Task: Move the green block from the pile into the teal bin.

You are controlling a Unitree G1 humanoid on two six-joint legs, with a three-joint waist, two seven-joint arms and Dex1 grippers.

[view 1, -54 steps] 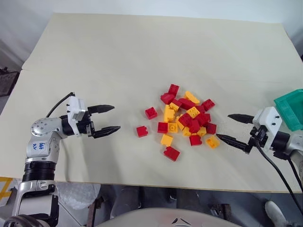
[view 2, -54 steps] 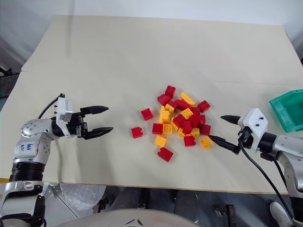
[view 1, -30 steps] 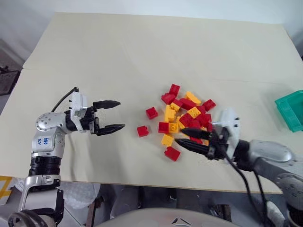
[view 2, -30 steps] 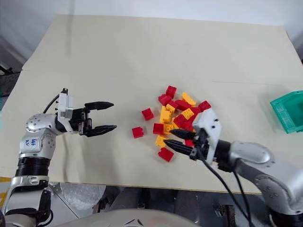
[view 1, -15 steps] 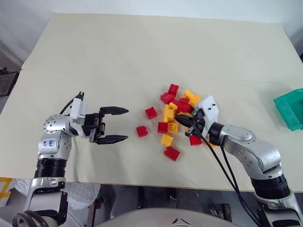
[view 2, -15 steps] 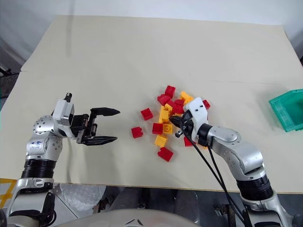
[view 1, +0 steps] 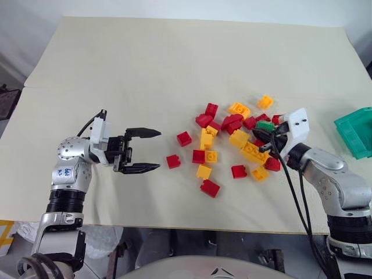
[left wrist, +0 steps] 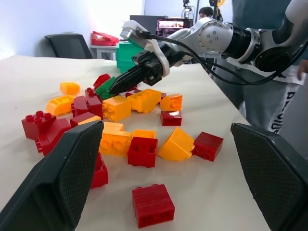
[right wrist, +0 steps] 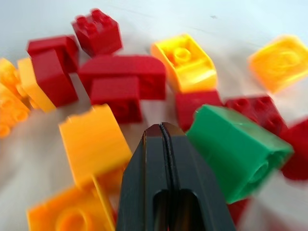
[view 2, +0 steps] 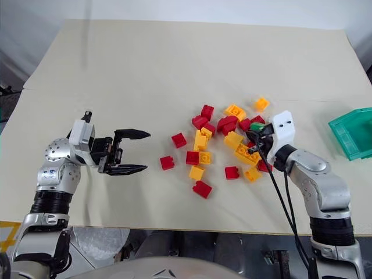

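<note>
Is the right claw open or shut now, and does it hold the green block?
Shut and empty. The right claw has its two fingers pressed together with nothing between them, and the green block lies beside its tip in the pile.

The pile lies on the bench, right of centre. The green block sits at its right side, just beside the right end effector. The teal bin stands at the bench's right edge. The left end effector hovers well left of the pile.
</note>
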